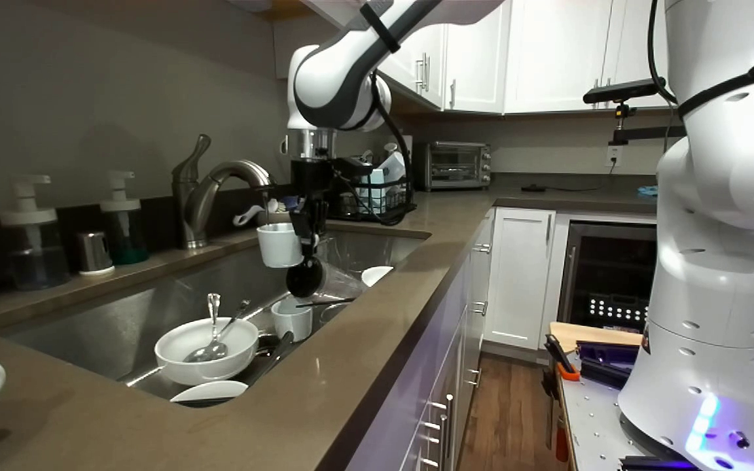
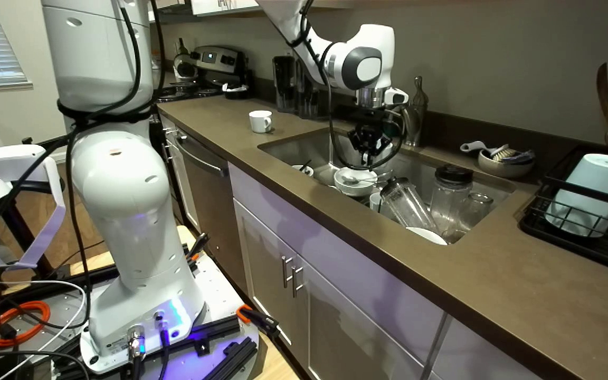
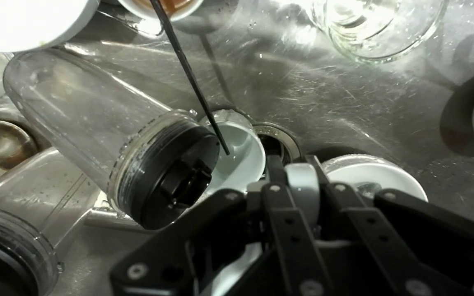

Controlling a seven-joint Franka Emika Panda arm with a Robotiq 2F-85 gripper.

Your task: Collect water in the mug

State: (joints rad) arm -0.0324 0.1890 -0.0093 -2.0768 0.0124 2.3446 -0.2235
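The claw (image 3: 294,172) was clamped on the small white mug (image 1: 279,247), a pale strip of it showing between the fingers (image 3: 277,172). In an exterior view the mug hung roughly upright just beside the claw, below the spout of the metal faucet (image 1: 203,196); its inside was hidden, so whether it held water I could not tell. Beneath the claw a clear jar with a black lid (image 3: 109,135) leaned in the stainless-steel sink (image 1: 108,337), with a white cup (image 1: 292,322) lower still. Below the claw and off to its side, a white bowl (image 1: 201,371) held a metal spoon (image 1: 211,353). In an exterior view a white coffee mug (image 2: 259,122) and, on the opposite side, a black wire dish rack (image 2: 573,249) stood well apart from the claw.
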